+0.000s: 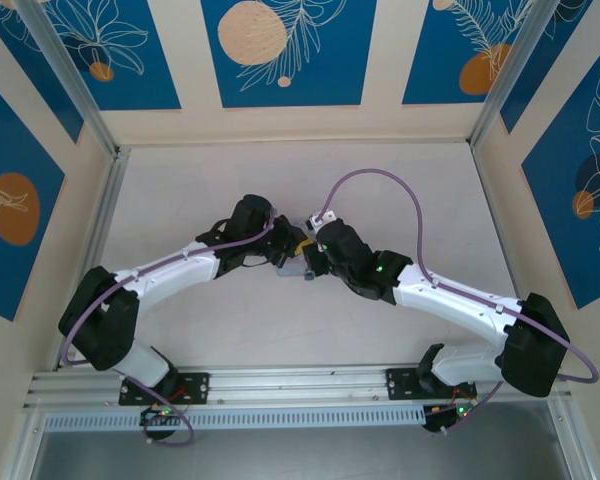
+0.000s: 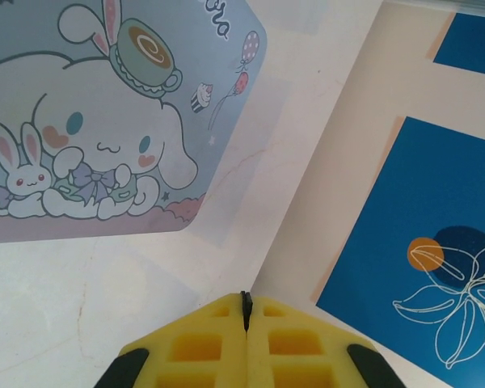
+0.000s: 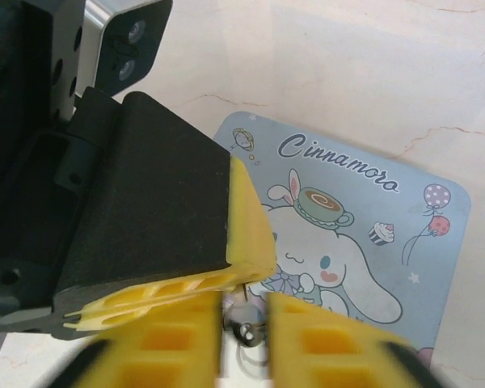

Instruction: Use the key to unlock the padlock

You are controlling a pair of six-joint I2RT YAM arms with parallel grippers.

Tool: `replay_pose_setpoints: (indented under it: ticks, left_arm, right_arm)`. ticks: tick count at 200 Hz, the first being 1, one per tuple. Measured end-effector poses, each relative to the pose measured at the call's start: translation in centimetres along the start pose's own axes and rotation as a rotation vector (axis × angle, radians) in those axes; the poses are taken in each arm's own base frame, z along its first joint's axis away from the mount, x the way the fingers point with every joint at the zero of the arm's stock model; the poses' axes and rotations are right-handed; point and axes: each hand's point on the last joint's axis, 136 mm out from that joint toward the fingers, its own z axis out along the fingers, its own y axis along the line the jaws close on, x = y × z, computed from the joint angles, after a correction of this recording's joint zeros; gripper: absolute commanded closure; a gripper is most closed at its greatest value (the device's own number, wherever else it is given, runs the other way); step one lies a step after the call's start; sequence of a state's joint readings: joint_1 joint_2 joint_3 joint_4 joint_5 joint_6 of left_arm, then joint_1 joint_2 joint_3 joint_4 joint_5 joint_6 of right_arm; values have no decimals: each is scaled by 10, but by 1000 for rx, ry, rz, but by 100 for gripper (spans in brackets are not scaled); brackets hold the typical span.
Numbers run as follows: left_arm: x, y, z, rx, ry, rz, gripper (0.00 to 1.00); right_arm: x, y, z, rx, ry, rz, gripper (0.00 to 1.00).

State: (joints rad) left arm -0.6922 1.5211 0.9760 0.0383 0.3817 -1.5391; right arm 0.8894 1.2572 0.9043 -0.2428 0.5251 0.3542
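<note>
The key [image 2: 245, 302] is a thin dark sliver pinched in the fully closed yellow pads of the left gripper [image 2: 246, 311], with the pale blue tin [image 2: 105, 121] at its 10 o'clock. The right gripper [image 3: 244, 311], at the left's 3 o'clock from above, stands part-open, its pads either side of a small shiny metal piece [image 3: 244, 330].

so the tin [image 2: 105, 137] lies mid-table [image 1: 180, 190]; left gripper [image 2: 245, 301] is on the tin's left, right gripper [image 3: 244, 317] on its right; the key [image 2: 245, 307] is between the left pads, just off the tin's corner
</note>
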Motion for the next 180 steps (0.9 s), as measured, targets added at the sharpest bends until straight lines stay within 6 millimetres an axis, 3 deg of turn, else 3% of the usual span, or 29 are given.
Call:
replay_pose_setpoints:
  ticks: [16, 57, 78, 103, 128, 160, 180]
  left_arm:
    - [-1, 4, 2, -14, -1, 23, 100]
    - [-8, 16, 4, -71, -15, 120, 100]
    - [-12, 7, 3, -66, -26, 189, 100]
    - [-15, -8, 2, -42, -36, 282, 100]
    - [-19, -17, 1, -33, -57, 369, 100]
    - [-33, -16, -2, -53, -135, 453, 100]
    - [-43, -10, -14, -70, -222, 488, 100]
  right_arm:
    - [-4, -11, -6, 11, -5, 55, 0]
    - [-28, -58, -42, 55, -56, 265, 0]
    - [-38, -65, -50, 75, -40, 322, 1]
    - [-40, -64, -50, 70, 7, 341, 0]
    - [-27, -66, -43, 61, 77, 358, 0]
    - [-26, -75, -42, 22, 93, 440, 1]
    - [-23, -86, -42, 3, 77, 521, 1]
